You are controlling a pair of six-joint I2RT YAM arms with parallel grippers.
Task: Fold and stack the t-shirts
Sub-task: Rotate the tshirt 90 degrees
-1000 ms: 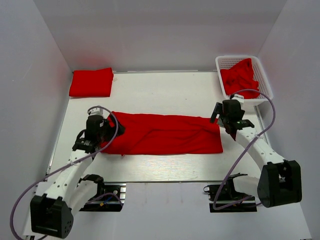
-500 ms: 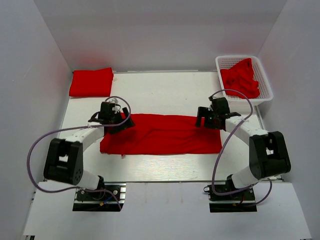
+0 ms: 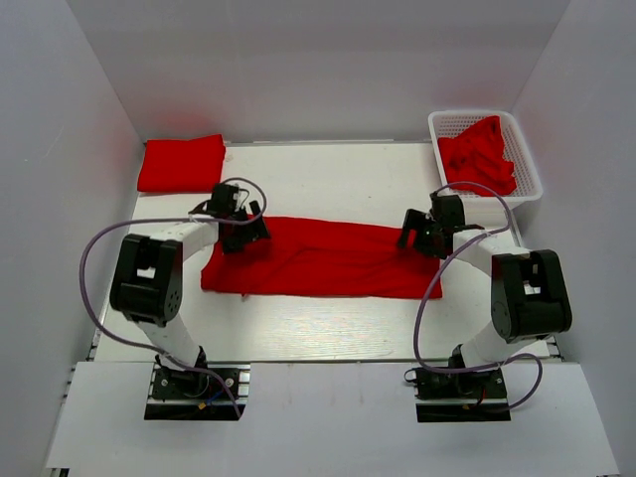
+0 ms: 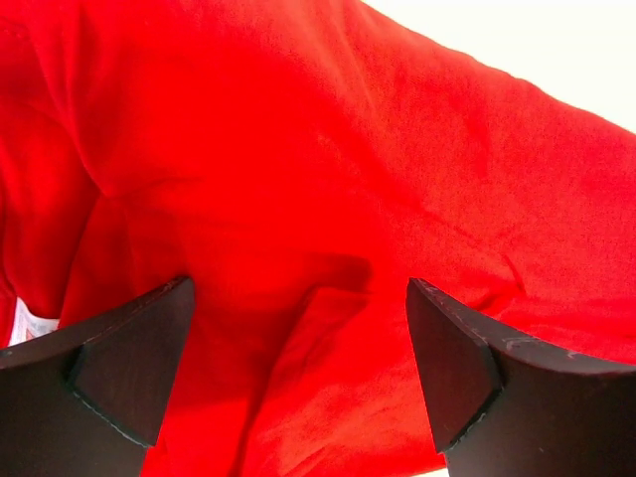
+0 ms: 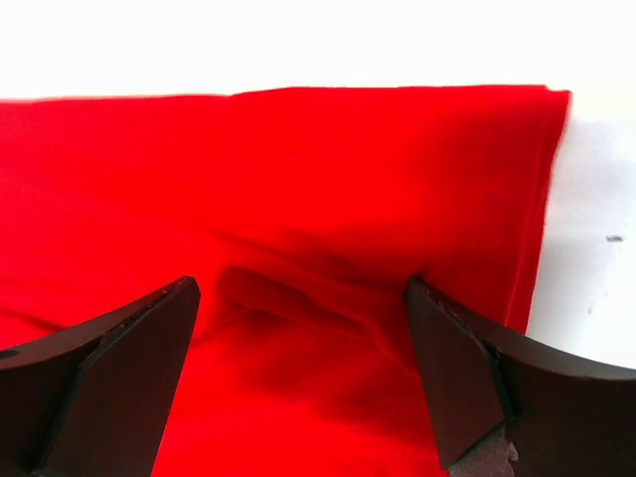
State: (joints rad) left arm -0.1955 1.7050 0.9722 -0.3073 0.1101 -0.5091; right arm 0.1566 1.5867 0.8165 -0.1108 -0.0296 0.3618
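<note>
One red t-shirt (image 3: 318, 260) lies folded into a long strip across the middle of the table. My left gripper (image 3: 241, 231) is open over its far left corner, and red cloth (image 4: 298, 199) fills the left wrist view between the fingers (image 4: 129, 368). My right gripper (image 3: 415, 235) is open over the far right corner, with the cloth's far edge and right end (image 5: 397, 179) ahead of its fingers (image 5: 467, 388). A folded red t-shirt (image 3: 181, 164) lies at the back left. More red t-shirts (image 3: 477, 154) are bunched in the basket.
The white mesh basket (image 3: 529, 169) stands at the back right corner of the white table (image 3: 328, 179). White walls close in the table on the left, back and right. Both arms' cables loop above the table's sides.
Both grippers have moved from the shirt's ends inward and to its far corners, with the arms swung toward the back. The strip of cloth has shifted slightly toward the back.
</note>
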